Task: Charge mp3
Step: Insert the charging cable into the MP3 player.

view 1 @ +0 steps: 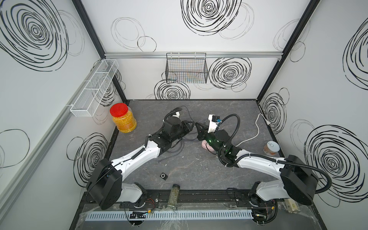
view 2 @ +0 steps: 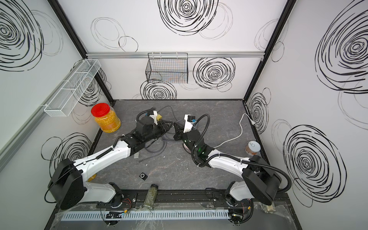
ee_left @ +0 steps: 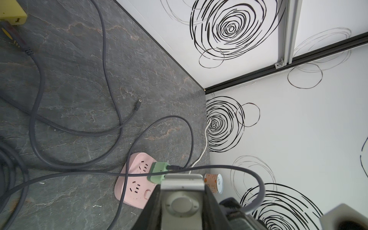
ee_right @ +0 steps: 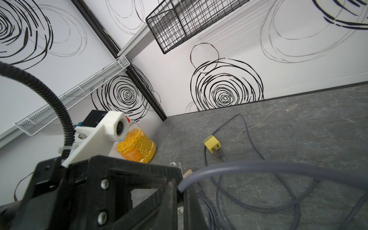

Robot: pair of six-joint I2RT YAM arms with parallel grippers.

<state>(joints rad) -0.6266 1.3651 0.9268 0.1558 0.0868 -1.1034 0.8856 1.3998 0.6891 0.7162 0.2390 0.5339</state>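
L gripper (view 1: pixel 191 123) pinches the silver mp3 (ee_left: pixel 183 199) between its fingers, held up – prob. to steady it for plugging. R gripper (view 1: pixel 197 125), tips just opp. L's, fingers pressed tight on the grey cable (ee_right: pixel 258 169) — plug not in yet, I'd judge.

**Silver mp3 held up, cable slack below**

The silver mp3 (ee_left: pixel 182 201), a small clip-style player with an oval button, sits pinched in the left gripper (view 1: pixel 191 124) near the pink power strip (ee_left: pixel 135 185). A green adapter (ee_left: pixel 159 171) is plugged into that strip. The grey cable (ee_left: pixel 111 127) sprawls in loose loops (a small free plug (ee_left: pixel 138 104) lies bare on the table (view 1: pixel 199 169)), with one stretch lifted by the right gripper (view 1: pixel 199 127). A yellow charger cube (ee_right: pixel 212 146) lies farther back, with a lead attached. A black square player (view 1: pixel 163 176) lies flat near the front.
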